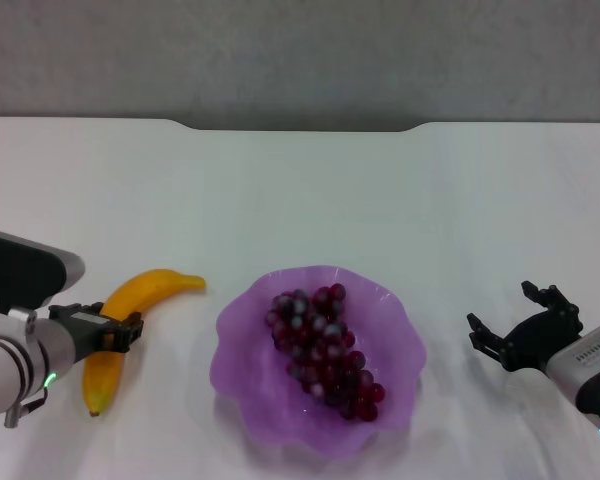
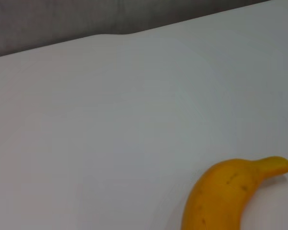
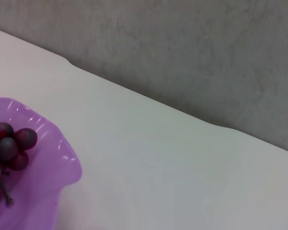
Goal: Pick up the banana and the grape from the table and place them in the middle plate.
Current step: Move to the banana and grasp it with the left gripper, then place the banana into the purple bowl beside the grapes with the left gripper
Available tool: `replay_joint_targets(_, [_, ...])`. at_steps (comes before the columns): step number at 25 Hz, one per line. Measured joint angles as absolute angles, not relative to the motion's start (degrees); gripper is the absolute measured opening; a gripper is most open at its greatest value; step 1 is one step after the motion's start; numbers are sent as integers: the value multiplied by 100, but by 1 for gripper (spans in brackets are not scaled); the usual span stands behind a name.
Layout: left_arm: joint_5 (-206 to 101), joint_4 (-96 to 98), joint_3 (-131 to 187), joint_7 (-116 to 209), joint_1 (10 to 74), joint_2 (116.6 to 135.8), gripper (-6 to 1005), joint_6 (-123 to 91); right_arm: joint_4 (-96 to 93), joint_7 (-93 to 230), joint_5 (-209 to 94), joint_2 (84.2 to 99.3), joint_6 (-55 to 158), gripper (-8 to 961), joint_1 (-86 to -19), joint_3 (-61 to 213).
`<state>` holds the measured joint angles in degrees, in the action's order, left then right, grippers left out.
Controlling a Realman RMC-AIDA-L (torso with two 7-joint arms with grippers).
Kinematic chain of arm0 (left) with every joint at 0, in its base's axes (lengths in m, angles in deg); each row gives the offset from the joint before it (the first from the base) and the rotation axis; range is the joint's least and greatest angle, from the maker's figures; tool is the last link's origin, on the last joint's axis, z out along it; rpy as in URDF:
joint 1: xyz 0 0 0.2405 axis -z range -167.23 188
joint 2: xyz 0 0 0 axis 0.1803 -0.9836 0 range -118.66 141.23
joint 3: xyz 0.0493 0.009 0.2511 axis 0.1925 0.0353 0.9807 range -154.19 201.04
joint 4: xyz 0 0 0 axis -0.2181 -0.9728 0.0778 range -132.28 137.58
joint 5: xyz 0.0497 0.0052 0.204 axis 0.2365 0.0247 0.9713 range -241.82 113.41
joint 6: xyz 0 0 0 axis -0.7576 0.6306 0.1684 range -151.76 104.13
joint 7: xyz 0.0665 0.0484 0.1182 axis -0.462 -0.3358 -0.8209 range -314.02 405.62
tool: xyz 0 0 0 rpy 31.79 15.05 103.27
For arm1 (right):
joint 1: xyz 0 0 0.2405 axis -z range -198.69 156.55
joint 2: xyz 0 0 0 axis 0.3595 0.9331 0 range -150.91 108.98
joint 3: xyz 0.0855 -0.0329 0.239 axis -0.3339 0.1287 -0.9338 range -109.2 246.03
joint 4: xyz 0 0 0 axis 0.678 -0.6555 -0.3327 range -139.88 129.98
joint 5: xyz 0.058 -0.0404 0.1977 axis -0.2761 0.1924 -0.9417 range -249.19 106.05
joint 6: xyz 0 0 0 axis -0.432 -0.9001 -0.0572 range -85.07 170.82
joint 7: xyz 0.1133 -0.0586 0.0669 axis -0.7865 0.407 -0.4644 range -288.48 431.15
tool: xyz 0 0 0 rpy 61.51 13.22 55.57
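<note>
While grape (image 1: 325, 352) sits in middle plate (image 1: 242, 340), left hand (image 1: 120, 332) grips banana (image 1: 140, 293); right hand (image 1: 518, 335) wide.

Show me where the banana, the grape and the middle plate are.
banana (image 1: 150, 288): head view, its upper curve.
grape (image 1: 325, 350): head view, middle of the bunch.
middle plate (image 1: 242, 350): head view, bare wall on its left.

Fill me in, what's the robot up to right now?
It's putting fruit into the purple plate. The grapes already lie in it. The banana is on the table to the plate's left, and the left gripper is at its middle, though the grip itself can't be made out. The right gripper hangs open over the table to the plate's right, holding nothing.
</note>
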<state>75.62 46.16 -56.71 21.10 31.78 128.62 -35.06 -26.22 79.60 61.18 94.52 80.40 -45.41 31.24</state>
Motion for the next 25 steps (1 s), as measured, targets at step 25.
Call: replay_joint_targets(25, [5579, 7724, -4755, 1575, 1281, 12840, 508, -3997, -2554, 7951, 6087, 9452, 8015, 892, -4485, 3118])
